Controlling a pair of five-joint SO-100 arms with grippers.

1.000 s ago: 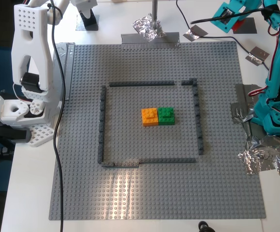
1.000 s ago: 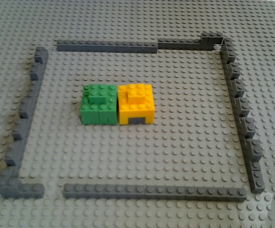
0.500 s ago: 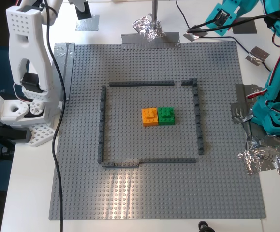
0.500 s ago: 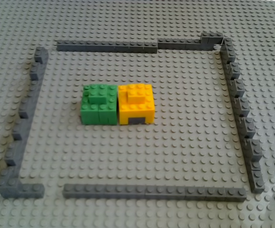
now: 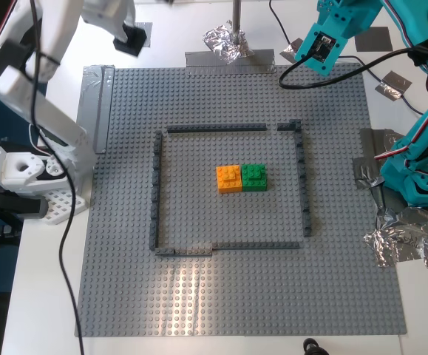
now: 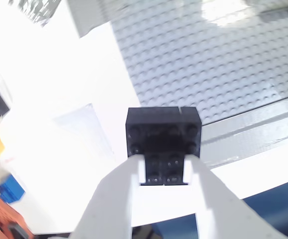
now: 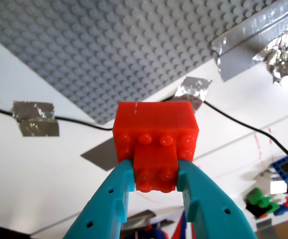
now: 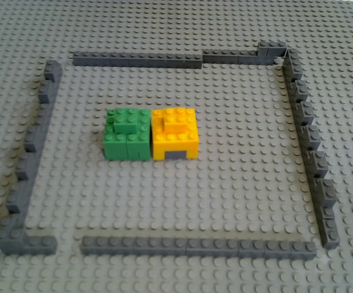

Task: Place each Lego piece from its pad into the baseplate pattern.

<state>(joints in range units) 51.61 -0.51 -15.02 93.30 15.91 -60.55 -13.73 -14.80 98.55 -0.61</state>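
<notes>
Exterior view, left to right.

Left edge: white arm raised above the table. Second gripper (image 6: 163,167) closed on black brick (image 6: 163,142), white jaws pinching its narrow lower tier, studs facing camera. In the exterior view the brick (image 5: 131,39) hangs near the baseplate's upper-left corner, by the silver-grey pad (image 5: 144,31), part of which shows beside it.

Centre: baseplate (image 5: 199,303) with dark-grey outline (image 5: 155,188). Pattern so far: orange brick (image 5: 228,178) and green brick (image 5: 254,177), touching side by side, orange toward the exterior view's left. Studs open on both ends of the row.

Right: teal arm raised. First gripper (image 7: 156,177) closed on red brick (image 7: 156,132), teal jaws clamped on its narrow lower tier. Exterior view shows only the gripper body (image 5: 321,44) over the baseplate's upper-right corner; red brick itself not visible there. Foil lumps (image 5: 409,240) lying beside the arm base.

Step in hand, as judged: both bricks lifted clear, transport to pattern not yet done.

Next move calls for: carrying each brick inward over the outline, aligning it square with the row end, one arm at a time to avoid collision at centre, pressing straight down onto studs.
</notes>
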